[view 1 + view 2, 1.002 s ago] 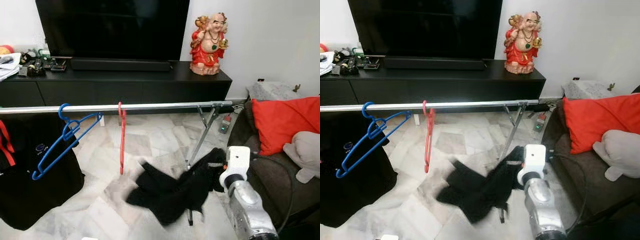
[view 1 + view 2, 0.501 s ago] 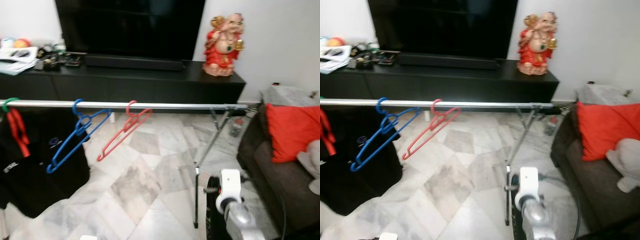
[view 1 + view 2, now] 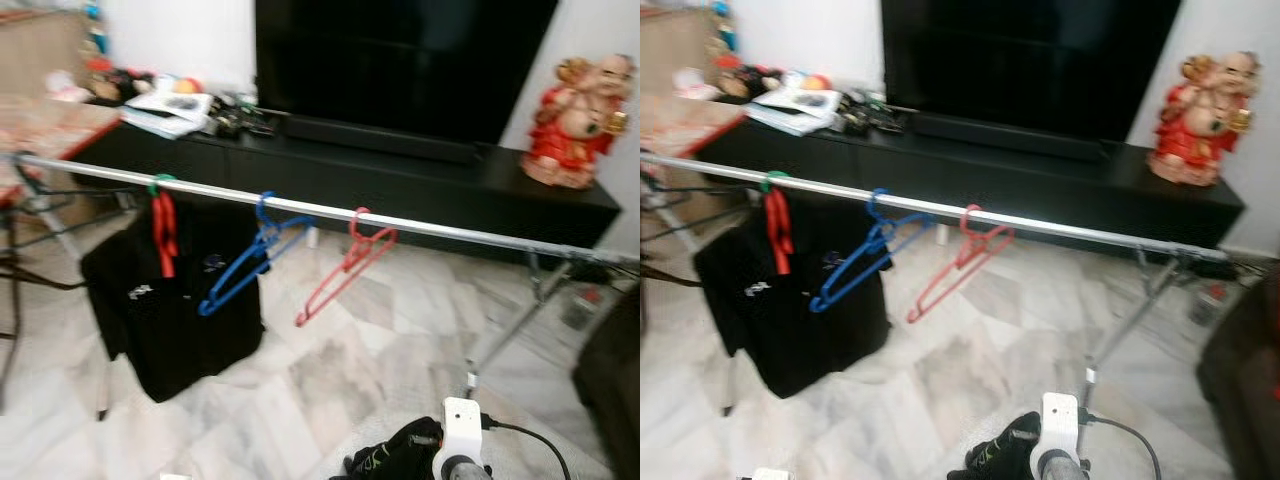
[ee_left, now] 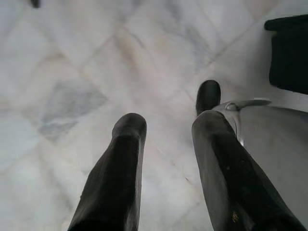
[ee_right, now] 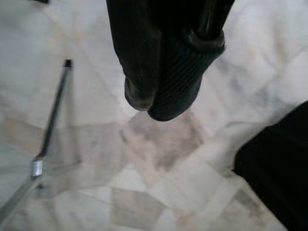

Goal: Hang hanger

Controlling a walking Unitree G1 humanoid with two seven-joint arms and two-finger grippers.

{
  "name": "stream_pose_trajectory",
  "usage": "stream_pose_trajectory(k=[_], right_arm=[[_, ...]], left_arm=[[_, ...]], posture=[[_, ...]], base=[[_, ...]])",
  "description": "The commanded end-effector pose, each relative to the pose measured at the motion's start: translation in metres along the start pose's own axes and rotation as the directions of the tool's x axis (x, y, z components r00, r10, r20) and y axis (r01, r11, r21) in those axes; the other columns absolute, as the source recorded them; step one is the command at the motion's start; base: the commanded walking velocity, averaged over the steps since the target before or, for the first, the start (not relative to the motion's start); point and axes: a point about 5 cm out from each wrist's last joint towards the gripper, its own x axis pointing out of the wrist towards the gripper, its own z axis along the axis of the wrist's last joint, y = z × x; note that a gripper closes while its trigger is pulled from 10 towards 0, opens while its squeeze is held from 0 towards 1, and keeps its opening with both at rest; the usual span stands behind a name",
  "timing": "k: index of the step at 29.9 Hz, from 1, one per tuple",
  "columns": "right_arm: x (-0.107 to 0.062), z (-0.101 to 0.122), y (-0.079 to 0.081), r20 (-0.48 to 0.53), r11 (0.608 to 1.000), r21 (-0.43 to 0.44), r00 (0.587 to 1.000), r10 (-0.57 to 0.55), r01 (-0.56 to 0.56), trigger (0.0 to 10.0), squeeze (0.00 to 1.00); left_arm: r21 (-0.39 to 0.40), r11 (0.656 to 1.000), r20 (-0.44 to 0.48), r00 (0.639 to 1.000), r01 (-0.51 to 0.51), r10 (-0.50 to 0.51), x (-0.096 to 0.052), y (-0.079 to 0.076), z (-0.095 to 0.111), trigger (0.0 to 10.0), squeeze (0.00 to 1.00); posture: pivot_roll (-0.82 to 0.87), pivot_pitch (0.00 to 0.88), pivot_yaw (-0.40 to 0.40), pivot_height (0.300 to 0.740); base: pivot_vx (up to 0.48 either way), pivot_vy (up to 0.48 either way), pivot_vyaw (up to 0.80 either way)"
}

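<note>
A silver clothes rail [image 3: 440, 228] runs across the room. On it hang a red hanger [image 3: 345, 265], a blue hanger [image 3: 248, 258] and a green hanger [image 3: 162, 222] that carries a black garment [image 3: 170, 310]. My right arm [image 3: 460, 462] is low at the bottom edge with a bunched black cloth [image 3: 395, 455] beside its wrist. In the right wrist view my right gripper [image 5: 154, 102] is shut on that black cloth [image 5: 185, 72] above the floor. My left gripper [image 4: 168, 122] hangs open over marble tiles with nothing between its fingers.
A black TV console [image 3: 420, 185] with a television [image 3: 400, 60], a red figurine [image 3: 578, 125] and clutter [image 3: 175, 100] stands behind the rail. The rack's legs [image 3: 510, 335] reach down at the right. A second stand [image 3: 15, 260] is at the far left. The floor is marble.
The whole view has swung left, so the rail's left part and the garment on it now show. My right arm and its black cloth sit lower in the picture.
</note>
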Motion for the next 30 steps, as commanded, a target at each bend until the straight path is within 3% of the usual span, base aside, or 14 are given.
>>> stream_pose_trajectory(k=[1, 3, 4, 5, 7, 10, 12, 13, 14, 18, 23, 27, 28, 30], right_arm=[[-0.003, -0.009, -0.008, -0.024, 0.999, 0.045, 0.999, -0.029, 0.03, 10.0, 0.0], [-0.005, -0.017, -0.009, -0.05, 0.997, 0.06, 0.998, -0.038, 0.041, 10.0, 0.0], [-0.006, -0.022, -0.009, -0.062, 0.996, 0.073, 0.997, -0.045, 0.049, 10.0, 0.0], [-0.006, -0.022, -0.009, -0.062, 0.996, 0.073, 0.997, -0.045, 0.049, 10.0, 0.0], [-0.009, -0.029, -0.009, -0.081, 0.995, 0.07, 0.995, -0.06, 0.066, 10.0, 0.0], [-0.01, -0.031, -0.008, -0.085, 0.995, 0.076, 0.994, -0.063, 0.069, 10.0, 0.0], [-0.01, -0.031, -0.007, -0.08, 0.995, 0.084, 0.995, -0.053, 0.06, 10.0, 0.0], [-0.01, -0.032, -0.007, -0.078, 0.995, 0.087, 0.996, -0.05, 0.057, 10.0, 0.0], [-0.01, -0.032, -0.007, -0.079, 0.995, 0.086, 0.996, -0.052, 0.059, 10.0, 0.0], [-0.01, -0.033, -0.008, -0.079, 0.995, 0.083, 0.996, -0.052, 0.059, 10.0, 0.0], [-0.011, -0.034, -0.01, -0.087, 0.997, 0.06, 0.995, -0.045, 0.05, 10.0, 0.0], [-0.012, -0.036, -0.011, -0.094, 0.997, 0.053, 0.994, -0.051, 0.056, 10.0, 0.0], [-0.012, -0.036, -0.012, -0.096, 0.997, 0.054, 0.994, -0.054, 0.059, 10.0, 0.0], [-0.014, -0.041, -0.016, -0.11, 0.994, 0.069, 0.991, -0.074, 0.082, 10.0, 0.0]], left_arm=[[-0.002, 1.0, 0.013, 1.0, 0.008, -0.008, 0.0, -0.004, -0.002, 10.0, 0.0], [0.0, 1.0, 0.044, 0.999, -0.001, 0.001, -0.001, -0.003, 0.0, 10.0, 0.0], [0.085, 0.996, 0.043, 0.999, -0.02, 0.016, -0.001, -0.001, 0.001, 10.0, 0.0], [0.085, 0.996, 0.043, 0.999, -0.02, 0.016, -0.001, -0.001, 0.001, 10.0, 0.0], [0.208, 0.975, 0.046, 0.997, -0.077, 0.068, -0.001, 0.003, 0.001, 10.0, 0.0], [0.142, 0.989, 0.048, 0.998, -0.048, 0.041, -0.002, 0.002, -0.001, 10.0, 0.0], [0.157, 0.984, 0.166, 0.985, -0.083, 0.056, -0.001, 0.018, 0.026, 10.0, 0.0], [0.1, 0.989, 0.212, 0.973, -0.109, 0.085, -0.002, 0.03, 0.038, 10.0, 0.0], [-0.035, 0.993, 0.213, 0.97, -0.112, 0.117, -0.002, 0.034, 0.039, 10.0, 0.0], [-0.143, 0.986, 0.261, 0.958, -0.083, 0.118, -0.002, 0.034, 0.048, 10.0, 0.0], [-0.151, 0.987, 0.42, 0.9, -0.055, 0.115, -0.006, 0.029, 0.076, 10.0, 0.0], [-0.152, 0.988, 0.47, 0.878, -0.024, 0.094, -0.008, 0.026, 0.084, 10.0, 0.0], [-0.131, 0.991, 0.503, 0.861, -0.008, 0.073, -0.01, 0.024, 0.09, 10.0, 0.0], [-0.084, 0.996, 0.611, 0.792, 0.043, 0.017, -0.019, 0.016, 0.108, 10.0, 0.0]], posture=[[0.12, 0.0, -0.063, 0.74], [0.12, 0.0, -0.055, 0.74], [0.12, 0.0, -0.044, 0.74], [0.12, 0.0, -0.044, 0.74], [0.11, 0.0, -0.033, 0.74], [0.12, 0.0, -0.028, 0.74], [0.12, 0.0, -0.029, 0.74], [0.12, 0.0, -0.03, 0.74], [0.12, 0.0, -0.032, 0.74], [0.12, 0.0, -0.039, 0.74], [0.12, 0.0, -0.049, 0.74], [0.12, 0.0, -0.048, 0.74], [0.12, 0.0, -0.046, 0.74], [0.12, 0.0, -0.04, 0.74]], base=[[0.0, 0.0, 0.0], [0.0, 0.0, 0.0], [0.0, 0.0, 0.0], [0.0, 0.0, 0.0], [0.0, 0.0, 0.0], [0.0, 0.0, 0.0], [0.0, 0.0, 0.0], [0.0, 0.0, 0.0], [0.0, 0.0, 0.0], [0.0, 0.0, 0.0], [0.0, 0.0, 0.0], [0.0, 0.0, 0.0], [0.0, 0.0, 0.0], [0.0, 0.0, 0.0]])
